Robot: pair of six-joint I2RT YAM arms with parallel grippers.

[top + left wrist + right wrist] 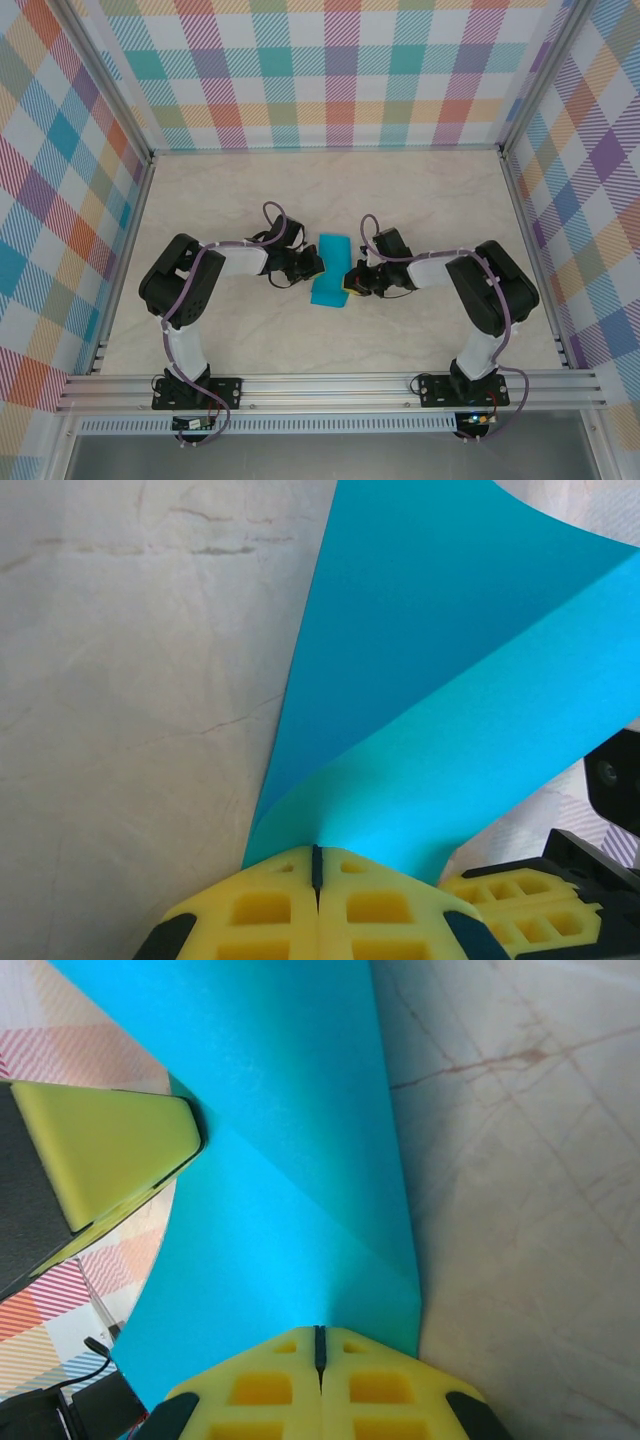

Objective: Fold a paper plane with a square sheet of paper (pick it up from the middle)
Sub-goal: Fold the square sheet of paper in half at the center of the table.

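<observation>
Pads (262, 910) of yellow foam on my left gripper (317, 868) are pressed flat together. The square sheet of paper (440, 670) rises out of the seam between them, pinched at its edge. My right gripper (320, 1348) is closed in the same way, with its foam faces meeting on the near edge of the teal sheet (290, 1160).

From either wrist the paper fans wide and blocks much of what lies beyond it. It bends along a slanted line, one part a lighter blue than the other. Low at the right of the left wrist view, past the sheet's edge, the yellow fingers (520, 910) of my right arm show. In the right wrist view, one yellow-green finger (110, 1150) of my left arm lies against the sheet's left side.

Beside the paper, pale marble-patterned table (520, 1180) runs on, crossed by thin brown veins.

From above, the sheet (330, 270) reads as a narrow teal strip in the middle of the table (420, 200). My left gripper (312, 264) is at its left edge and my right gripper (350, 281) at its lower right. I cannot tell whether the paper touches the surface. Purple cables (275, 215) loop over both forearms. At the near edge my bases are bolted to an aluminium rail (330, 385). Plaid walls (340, 70) in teal, orange, yellow and purple close in the far side and both flanks.
</observation>
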